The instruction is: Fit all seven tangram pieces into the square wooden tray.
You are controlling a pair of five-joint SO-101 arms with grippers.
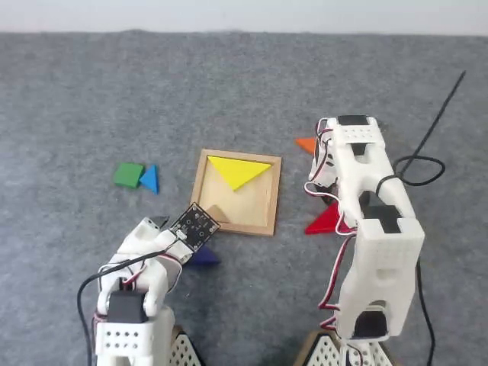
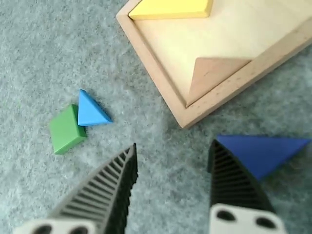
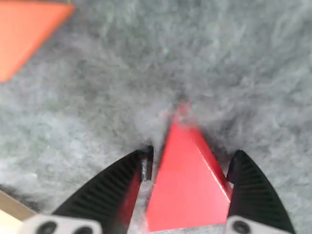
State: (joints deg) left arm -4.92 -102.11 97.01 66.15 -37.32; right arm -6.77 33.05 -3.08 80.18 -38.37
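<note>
Red triangle (image 3: 187, 195) — between spread fingers (image 3: 122, 180) of the right pincer (image 3: 192, 153), tip beyond.

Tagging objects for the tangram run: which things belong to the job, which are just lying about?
Job: wooden tray, yellow triangle, wood-coloured triangle, green square, light blue triangle, dark blue triangle, red triangle, orange piece.
Not the job: black cable, grey mat.

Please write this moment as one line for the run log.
left gripper: open, near dark blue triangle | right gripper: open around red triangle | square wooden tray: holds yellow triangle
</note>
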